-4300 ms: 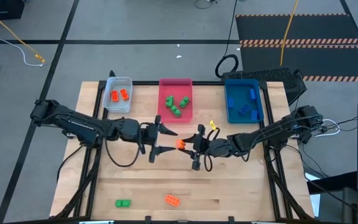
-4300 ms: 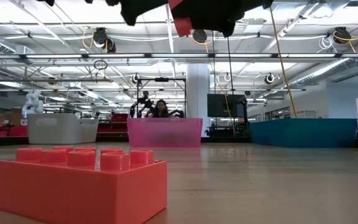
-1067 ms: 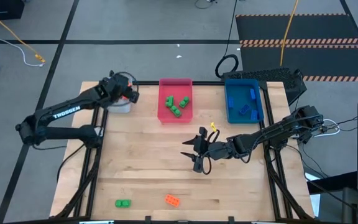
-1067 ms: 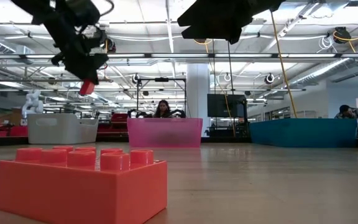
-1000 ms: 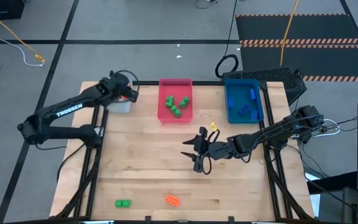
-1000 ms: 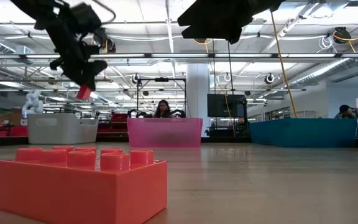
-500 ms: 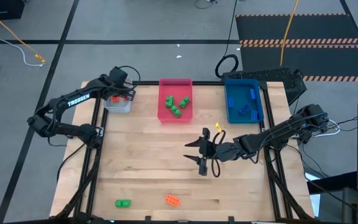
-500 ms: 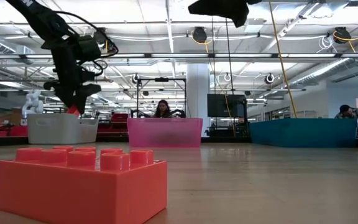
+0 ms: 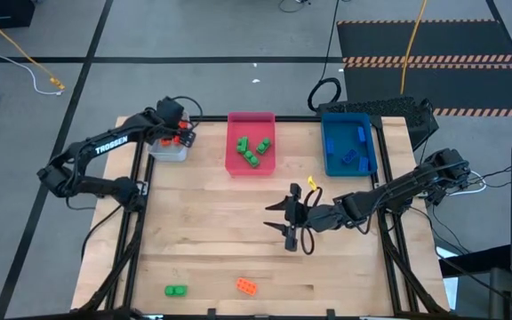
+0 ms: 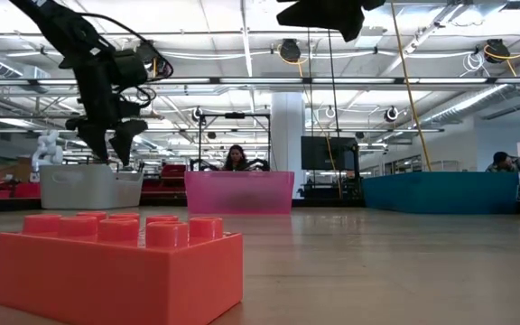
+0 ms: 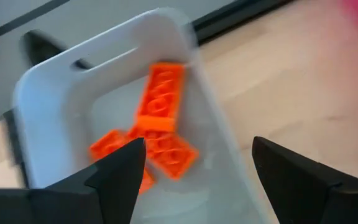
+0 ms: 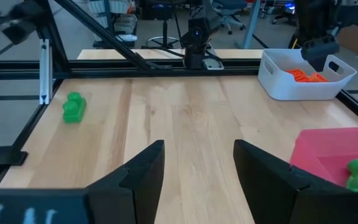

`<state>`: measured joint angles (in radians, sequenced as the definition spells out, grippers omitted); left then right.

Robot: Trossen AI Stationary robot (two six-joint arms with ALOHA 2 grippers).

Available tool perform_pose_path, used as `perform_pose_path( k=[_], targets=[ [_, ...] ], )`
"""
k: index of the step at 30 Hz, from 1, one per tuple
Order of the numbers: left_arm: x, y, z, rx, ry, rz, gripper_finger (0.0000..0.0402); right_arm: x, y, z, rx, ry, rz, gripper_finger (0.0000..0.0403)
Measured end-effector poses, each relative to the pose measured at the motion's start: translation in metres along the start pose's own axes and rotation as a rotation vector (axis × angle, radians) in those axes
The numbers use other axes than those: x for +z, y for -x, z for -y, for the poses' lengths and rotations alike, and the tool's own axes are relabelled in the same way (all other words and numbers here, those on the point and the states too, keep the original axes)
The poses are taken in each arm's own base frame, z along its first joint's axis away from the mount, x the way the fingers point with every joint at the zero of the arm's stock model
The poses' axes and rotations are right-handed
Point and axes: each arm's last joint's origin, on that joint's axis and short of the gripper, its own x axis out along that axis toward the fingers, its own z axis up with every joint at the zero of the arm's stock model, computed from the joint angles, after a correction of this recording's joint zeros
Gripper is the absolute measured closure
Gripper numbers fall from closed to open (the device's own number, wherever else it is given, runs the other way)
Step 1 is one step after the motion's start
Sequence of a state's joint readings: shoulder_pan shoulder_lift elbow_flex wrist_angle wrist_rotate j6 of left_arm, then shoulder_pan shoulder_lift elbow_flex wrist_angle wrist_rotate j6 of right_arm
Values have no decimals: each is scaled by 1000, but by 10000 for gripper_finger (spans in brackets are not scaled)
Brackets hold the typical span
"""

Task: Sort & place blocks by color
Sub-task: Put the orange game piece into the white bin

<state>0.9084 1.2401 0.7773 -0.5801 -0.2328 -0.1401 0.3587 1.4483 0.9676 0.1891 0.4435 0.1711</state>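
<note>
At the upper left of the high view, the left gripper [image 9: 182, 136] hangs over the pale grey plastic tray [image 9: 160, 149], its fingers now spread wide and empty; the orange studded brick it carried a second ago has dropped among the glossy orange bricks [image 11: 160, 124] inside, so that block is sorted. Low in the frame a green studded brick [image 9: 176, 290] and an orange studded brick [image 9: 246, 285] lie unsorted on the smooth pale wooden table [image 9: 203, 240]. At upper centre the pink tray [image 9: 236, 164] holds green bricks, and right of it is the blue tray [image 9: 332, 166] with blue ones. The right gripper [image 9: 284, 219] hovers mid-table, open and holding nothing
</note>
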Motion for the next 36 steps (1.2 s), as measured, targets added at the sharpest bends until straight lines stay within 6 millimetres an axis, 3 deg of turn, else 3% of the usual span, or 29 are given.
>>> perform_pose_path(
  k=[4, 9, 17, 22, 28, 36],
  targets=[
    [0, 18, 15, -109, -52, 83, 108, 0, -1, 2, -8, -3, 0, 216],
    [-6, 60, 34, -324, -132, 239, 128, -6, -1, 3, 0, -14, 24, 216],
    [-47, 145, 70, -941, -312, 390, 168, -48, -2, 20, -21, -81, 88, 216],
    [-70, 185, 91, -1193, -392, 486, 187, -57, -2, 28, -40, -130, 78, 216],
    [-93, 201, 120, -1259, -466, 497, 203, -49, 5, 29, -33, -146, 114, 216],
    [-142, 188, 181, -1273, -667, 291, 206, -36, 26, 17, 39, -150, 165, 216]
  ],
)
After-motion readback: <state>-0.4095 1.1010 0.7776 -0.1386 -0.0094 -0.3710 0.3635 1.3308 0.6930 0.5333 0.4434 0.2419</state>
